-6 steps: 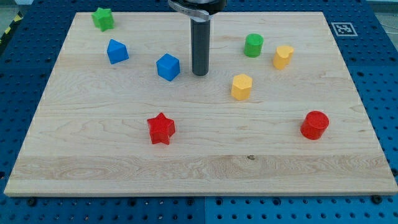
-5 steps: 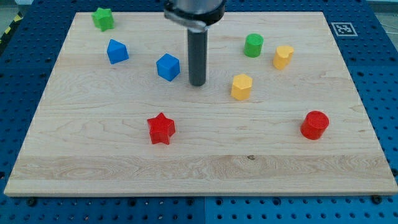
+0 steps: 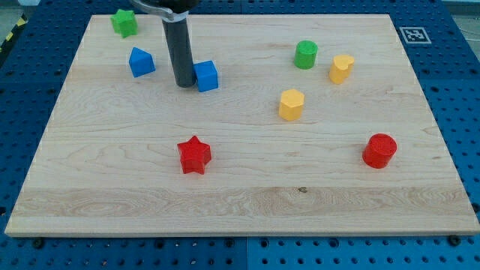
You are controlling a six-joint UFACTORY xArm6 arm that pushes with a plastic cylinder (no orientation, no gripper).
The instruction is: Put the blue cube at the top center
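The blue cube (image 3: 207, 76) lies on the wooden board (image 3: 240, 187), left of centre in the upper part. My tip (image 3: 183, 85) is at the cube's left side, touching or almost touching it. The dark rod rises from there to the view's top. A second blue block (image 3: 141, 61), an irregular shape, lies further to the view's left.
A green star (image 3: 124, 22) is at the top left. A green cylinder (image 3: 305, 55) and two yellow blocks (image 3: 341, 68) (image 3: 292, 104) lie right of centre. A red star (image 3: 195, 155) is below the cube, and a red cylinder (image 3: 379, 151) is at the right.
My tip has moved from the cube's right side round to its left side. The blue cube has shifted slightly up and to the right.
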